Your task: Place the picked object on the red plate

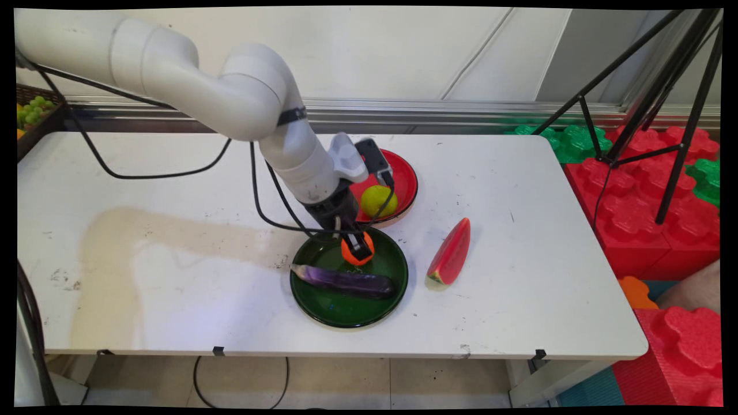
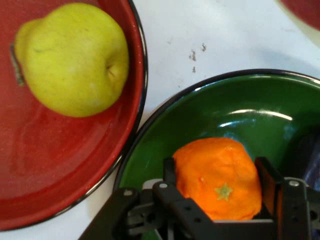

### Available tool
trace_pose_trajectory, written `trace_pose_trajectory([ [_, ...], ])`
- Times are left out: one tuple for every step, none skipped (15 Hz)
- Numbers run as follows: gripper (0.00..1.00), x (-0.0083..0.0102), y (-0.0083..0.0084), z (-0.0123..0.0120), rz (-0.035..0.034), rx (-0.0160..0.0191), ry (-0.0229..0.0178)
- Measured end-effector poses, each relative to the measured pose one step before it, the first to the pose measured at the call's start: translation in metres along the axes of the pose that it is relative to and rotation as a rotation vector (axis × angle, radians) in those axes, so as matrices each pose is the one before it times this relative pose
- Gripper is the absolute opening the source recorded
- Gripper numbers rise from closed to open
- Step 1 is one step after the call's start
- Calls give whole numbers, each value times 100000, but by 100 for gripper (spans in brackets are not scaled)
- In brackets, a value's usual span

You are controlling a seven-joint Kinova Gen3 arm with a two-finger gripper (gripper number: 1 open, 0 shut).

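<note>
Over the green plate's back rim, the gripper clamps an orange, close beside an eggplant; open counter lies toward the left edge.

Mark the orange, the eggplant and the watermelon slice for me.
orange (image 2: 215,175): hand view, upper face, between the gripper (image 2: 216,181) fingers.
eggplant (image 1: 346,282): main view, mid-body, lying in the green plate (image 1: 346,314).
watermelon slice (image 1: 451,254): main view, red flesh, on the table (image 1: 519,230).
</note>
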Motion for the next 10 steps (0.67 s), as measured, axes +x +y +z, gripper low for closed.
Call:
trace_pose_trajectory([
  [0, 67, -146, -830, 117, 571, 875],
  [0, 27, -105, -524, 55, 376, 509],
  [0, 141, -243, -1006, 122, 782, 1162],
  [0, 237, -302, -1104, 287, 990, 1435],
  [0, 192, -292, -793, 59, 861, 1147],
  [0, 236, -354, -769, -37, 1069, 1123],
  [0, 261, -708, -894, 333, 1075, 1538],
  [0, 443, -637, -905, -694, 1707, 1685],
  [0, 500, -673, -730, -834, 1717, 1601],
  [0, 447, -590, -509, -735, 1432, 1276],
])
